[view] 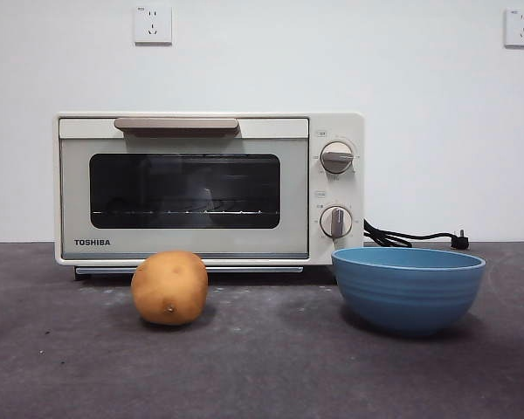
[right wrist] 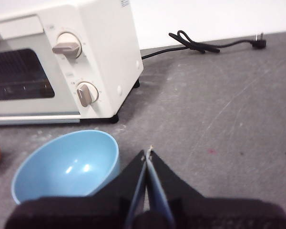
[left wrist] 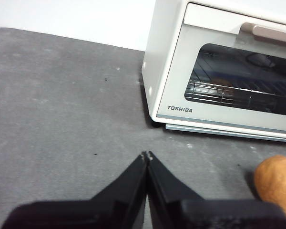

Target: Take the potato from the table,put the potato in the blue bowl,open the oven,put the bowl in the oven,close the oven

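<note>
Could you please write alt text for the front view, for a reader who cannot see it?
A golden-brown potato and an empty blue bowl sit apart on a dark grey table, in front of a closed cream Toshiba oven. The potato is before the oven door, the bowl below its two knobs. A black power cord lies unplugged behind the bowl; no arm shows.

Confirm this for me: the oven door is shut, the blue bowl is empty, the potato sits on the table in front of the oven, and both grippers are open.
One thing is wrong: the left gripper and right gripper are both shut, as each wrist view shows. The rest holds: the oven is closed, the blue bowl is empty, the potato sits on the table.
</note>
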